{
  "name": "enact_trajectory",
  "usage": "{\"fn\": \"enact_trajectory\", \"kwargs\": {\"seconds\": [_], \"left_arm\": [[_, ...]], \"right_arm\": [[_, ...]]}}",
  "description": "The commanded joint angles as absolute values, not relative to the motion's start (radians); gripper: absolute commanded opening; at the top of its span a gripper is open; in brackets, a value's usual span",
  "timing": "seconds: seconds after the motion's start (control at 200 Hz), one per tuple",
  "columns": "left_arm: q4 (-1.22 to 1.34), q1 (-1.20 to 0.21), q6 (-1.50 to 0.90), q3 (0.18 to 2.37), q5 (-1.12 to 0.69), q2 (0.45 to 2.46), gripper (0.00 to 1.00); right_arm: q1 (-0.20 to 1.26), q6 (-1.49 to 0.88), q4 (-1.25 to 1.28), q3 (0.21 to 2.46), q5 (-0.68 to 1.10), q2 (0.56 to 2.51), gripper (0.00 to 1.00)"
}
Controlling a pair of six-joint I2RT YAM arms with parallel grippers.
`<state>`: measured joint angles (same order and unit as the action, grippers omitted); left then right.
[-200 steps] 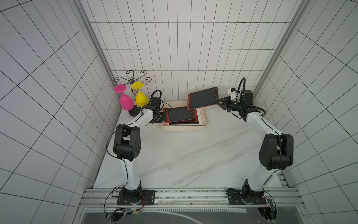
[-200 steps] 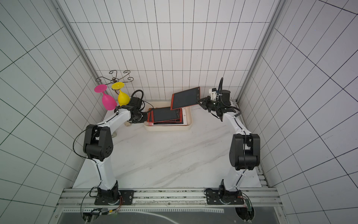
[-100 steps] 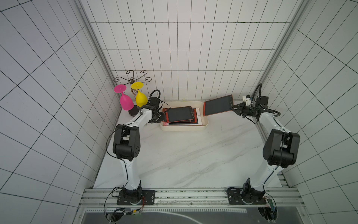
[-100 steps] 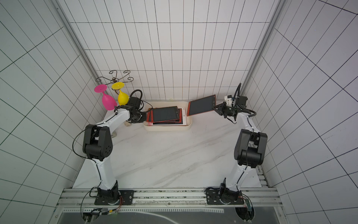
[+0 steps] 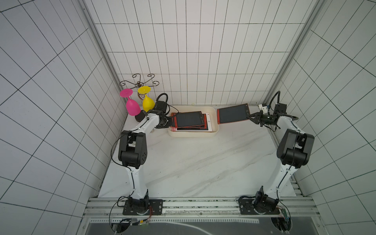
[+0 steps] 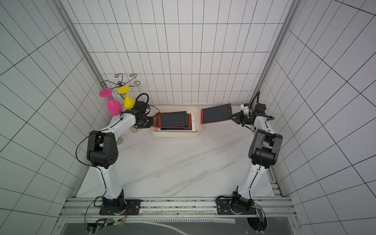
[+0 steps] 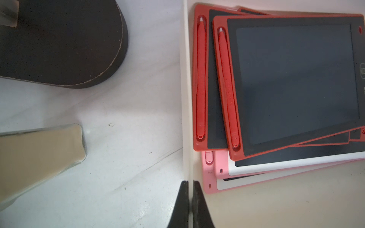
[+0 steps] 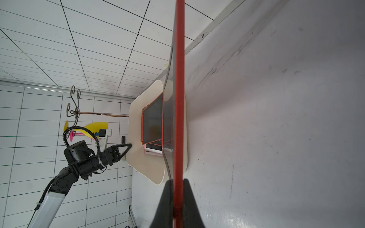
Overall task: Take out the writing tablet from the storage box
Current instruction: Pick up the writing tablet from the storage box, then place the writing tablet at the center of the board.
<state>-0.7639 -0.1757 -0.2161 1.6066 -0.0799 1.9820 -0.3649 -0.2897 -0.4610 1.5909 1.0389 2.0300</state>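
The cream-white storage box (image 5: 193, 134) (image 6: 176, 134) stands at the back of the table with a stack of red, white and pink writing tablets (image 5: 189, 120) (image 7: 292, 83) inside. My right gripper (image 5: 249, 117) (image 6: 232, 117) (image 8: 178, 180) is shut on the short edge of one red-framed writing tablet (image 5: 232, 114) (image 6: 215, 114). It holds the tablet in the air just right of the box, clear of its rim. The right wrist view shows this tablet (image 8: 178, 98) edge-on. My left gripper (image 5: 170, 123) (image 7: 189, 182) is shut on the box's thin left wall (image 7: 185, 98).
A wire rack (image 5: 139, 83) in the back left corner carries a pink glass (image 5: 132, 106) and a yellow glass (image 5: 148, 102) hanging upside down. Its dark round base (image 7: 59, 43) lies close to my left gripper. Tiled walls stand close behind and beside my right arm.
My right arm has carried the red tablet to the right and lower, from above the box to beside its right end. The left arm has not moved.
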Motion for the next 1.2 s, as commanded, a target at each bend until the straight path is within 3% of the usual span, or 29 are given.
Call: {"fn": "enact_trajectory", "kwargs": {"seconds": [0.0, 0.74, 1.194], "left_arm": [[-0.715, -0.174, -0.205, 1.637, -0.123, 1.984, 0.00], [-0.721, -0.175, -0.202, 1.674, -0.077, 2.025, 0.00], [-0.730, -0.159, -0.202, 1.715, -0.076, 2.066, 0.00]], "right_arm": [[-0.407, -0.221, -0.488, 1.660, 1.051, 2.049, 0.00], [-0.404, -0.155, -0.605, 1.933, 1.076, 2.308, 0.00], [-0.395, -0.132, -0.673, 2.013, 0.998, 2.423, 0.00]]}}
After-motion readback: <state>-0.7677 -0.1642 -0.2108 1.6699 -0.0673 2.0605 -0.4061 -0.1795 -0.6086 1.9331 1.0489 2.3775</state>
